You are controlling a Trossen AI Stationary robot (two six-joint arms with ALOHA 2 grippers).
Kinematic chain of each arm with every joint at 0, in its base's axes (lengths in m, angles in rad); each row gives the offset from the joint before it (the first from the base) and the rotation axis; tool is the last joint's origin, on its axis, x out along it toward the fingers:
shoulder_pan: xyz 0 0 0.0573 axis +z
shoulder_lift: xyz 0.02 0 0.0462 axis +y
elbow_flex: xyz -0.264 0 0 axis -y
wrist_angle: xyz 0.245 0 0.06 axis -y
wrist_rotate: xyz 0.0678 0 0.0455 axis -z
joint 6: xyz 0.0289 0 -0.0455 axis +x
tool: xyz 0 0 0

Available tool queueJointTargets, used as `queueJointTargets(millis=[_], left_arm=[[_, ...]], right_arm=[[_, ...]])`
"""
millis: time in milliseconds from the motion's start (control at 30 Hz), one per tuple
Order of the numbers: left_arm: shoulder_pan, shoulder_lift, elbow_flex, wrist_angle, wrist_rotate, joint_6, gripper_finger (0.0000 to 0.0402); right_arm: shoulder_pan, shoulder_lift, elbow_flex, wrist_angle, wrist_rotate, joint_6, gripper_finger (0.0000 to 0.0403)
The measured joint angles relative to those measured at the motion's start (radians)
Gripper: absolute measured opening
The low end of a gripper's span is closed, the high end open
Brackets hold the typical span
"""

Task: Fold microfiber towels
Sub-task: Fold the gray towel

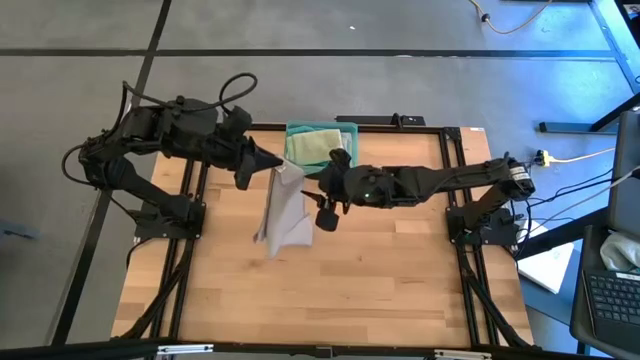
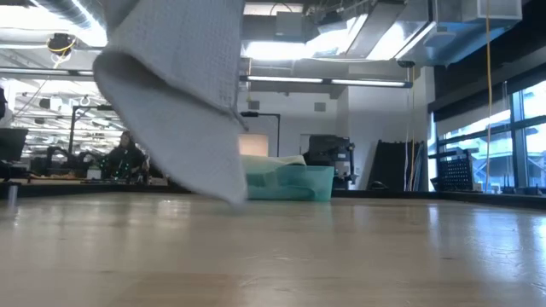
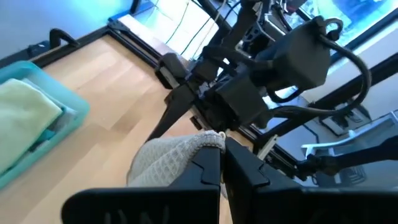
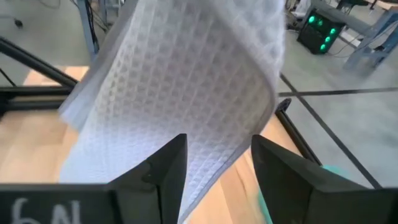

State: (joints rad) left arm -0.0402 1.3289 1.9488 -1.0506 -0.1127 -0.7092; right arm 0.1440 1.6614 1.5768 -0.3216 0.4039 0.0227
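A light grey waffle-weave microfiber towel (image 1: 283,210) hangs below my left gripper (image 1: 270,166), which is shut on it above the middle of the table. In the low view the towel (image 2: 179,94) droops to a point just over the wood; I cannot tell whether it touches. My right gripper (image 1: 315,198) comes level from the table's right and is open. In the right wrist view its fingers (image 4: 165,168) stand on either side of the towel's hanging edge (image 4: 217,162); whether they touch it I cannot tell. My left gripper pinches a bunched upper part of the towel (image 3: 202,142) between its two shut fingers (image 3: 208,171). The fingers slant down from the table's left. The cloth hangs slack below the fingers, gathered in several folds.
A teal plastic bin (image 1: 352,128) at the far edge holds pale green and teal towels (image 1: 318,145); it also shows in the low view as the bin (image 2: 294,183). Bare wood lies toward the near edge. Black frame rails run along both table sides.
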Motion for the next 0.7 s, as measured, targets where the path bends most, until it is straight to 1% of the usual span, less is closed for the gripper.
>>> queueJointTargets(millis=[267, 433, 467, 533, 600, 700], left_arm=[[-0.031, 0.0, 0.0, 0.007, 0.026, -0.024, 0.0], [-0.05, 0.0, 0.0, 0.026, 0.033, -0.025, 0.0], [-0.053, 0.0, 0.0, 0.028, 0.033, -0.025, 0.0], [-0.055, 0.0, 0.0, 0.031, 0.033, -0.026, 0.0], [-0.055, 0.0, 0.0, 0.035, 0.032, -0.025, 0.0], [-0.054, -0.006, 0.0, 0.035, 0.025, -0.024, 0.0]], right_arm=[[-0.013, -0.001, 0.002, 0.017, 0.019, 0.041, 0.018], [-0.047, 0.004, 0.002, 0.022, -0.02, 0.101, 0.018], [-0.054, 0.004, 0.002, 0.033, -0.041, 0.112, 0.018], [-0.068, 0.004, 0.002, 0.075, -0.125, 0.128, 0.018], [-0.075, 0.004, 0.002, 0.08, -0.197, 0.137, 0.018], [-0.074, 0.012, 0.002, 0.022, -0.225, 0.153, 0.018]])
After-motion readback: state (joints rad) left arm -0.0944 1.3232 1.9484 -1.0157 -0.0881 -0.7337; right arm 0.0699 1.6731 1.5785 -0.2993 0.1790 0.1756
